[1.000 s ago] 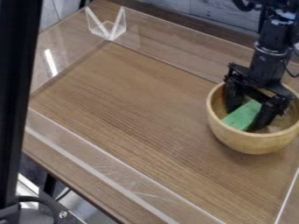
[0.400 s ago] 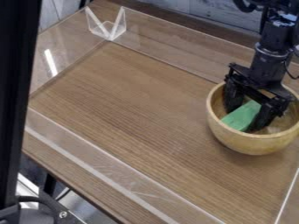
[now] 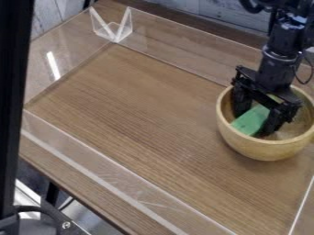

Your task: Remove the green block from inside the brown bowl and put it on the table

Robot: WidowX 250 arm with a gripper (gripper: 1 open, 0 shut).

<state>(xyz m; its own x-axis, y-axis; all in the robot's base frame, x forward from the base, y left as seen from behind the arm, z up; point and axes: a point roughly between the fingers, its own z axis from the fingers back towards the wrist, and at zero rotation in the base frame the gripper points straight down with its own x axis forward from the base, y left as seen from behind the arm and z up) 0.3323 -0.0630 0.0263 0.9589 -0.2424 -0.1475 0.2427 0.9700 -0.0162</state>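
The gripper (image 3: 260,99) is inside the bowl (image 3: 262,148), its jaws apart around the block (image 3: 252,120), I think; next they should close and then lift.

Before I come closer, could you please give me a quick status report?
Gripper open, down in brown bowl. Green block inside bowl, partly hidden by gripper.

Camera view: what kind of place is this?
Probably a robotics lab or test bench: a black robot arm reaches into a wooden bowl on a wood-grain tabletop edged with low clear walls.
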